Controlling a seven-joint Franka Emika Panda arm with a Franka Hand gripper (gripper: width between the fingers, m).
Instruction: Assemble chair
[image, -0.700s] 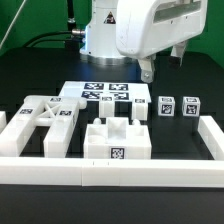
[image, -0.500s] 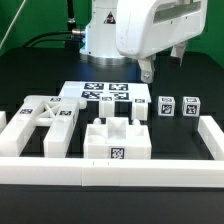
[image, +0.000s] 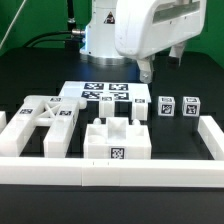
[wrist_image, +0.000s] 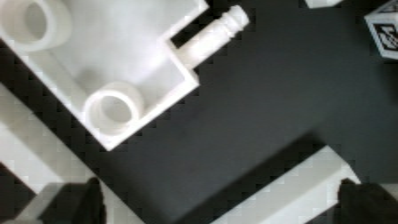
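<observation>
Progress: seemingly at the start; no chair parts look joined.
Nearest: border rail (image: 110, 172), then flat slab (image: 112, 140) just behind it on the counter (image: 20, 85).
Middle: X-braced frame (image: 45, 115) at the exterior view's left; leg blocks (image: 167, 107) at its right, standing apart.
Farther: marker board (image: 100, 95).
Above the open space right of the slab: hand (image: 147, 70), raised, fingers spread, holding nothing.
Remaining: probably all the fitting.

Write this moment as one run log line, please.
tool: raised, open, empty | cross frame: loose, not held | slab: not held | small blocks: not held
</observation>
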